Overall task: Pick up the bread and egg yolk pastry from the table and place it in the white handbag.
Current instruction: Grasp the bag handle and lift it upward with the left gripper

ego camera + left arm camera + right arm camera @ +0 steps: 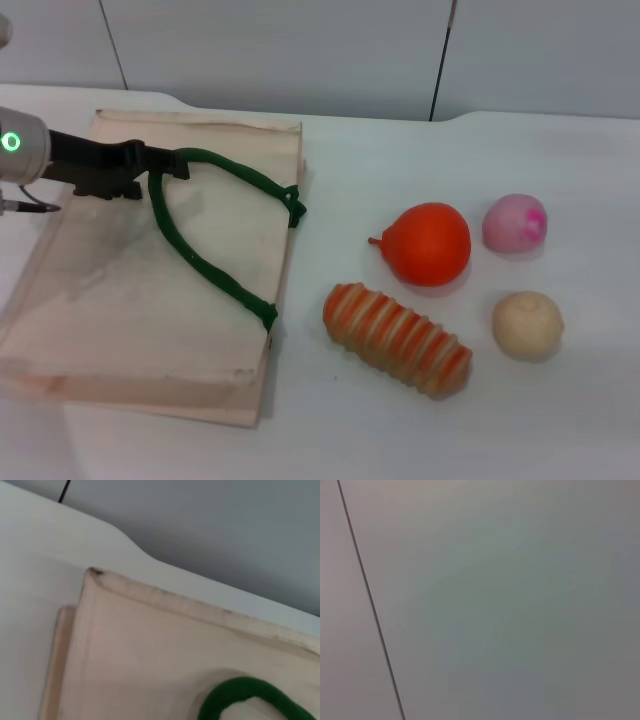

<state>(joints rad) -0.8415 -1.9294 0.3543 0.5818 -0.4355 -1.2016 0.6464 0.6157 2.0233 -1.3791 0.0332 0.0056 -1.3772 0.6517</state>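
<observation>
The striped orange-and-cream bread (397, 338) lies on the white table to the right of the white handbag. The pale beige egg yolk pastry (527, 324) sits to the right of the bread. The white handbag (120, 300) lies flat on the left, with its green rope handles (215, 275) on top. My left gripper (180, 163) is over the bag's far part, open above the top of a green handle loop. The left wrist view shows the bag's cloth (150, 645) and a bit of green handle (240, 692). My right gripper is out of view.
A smooth orange pear-shaped fruit (430, 244) sits just behind the bread. A pink-and-magenta ball (515, 223) sits behind the pastry. The table's far edge meets a grey wall. The right wrist view shows only wall.
</observation>
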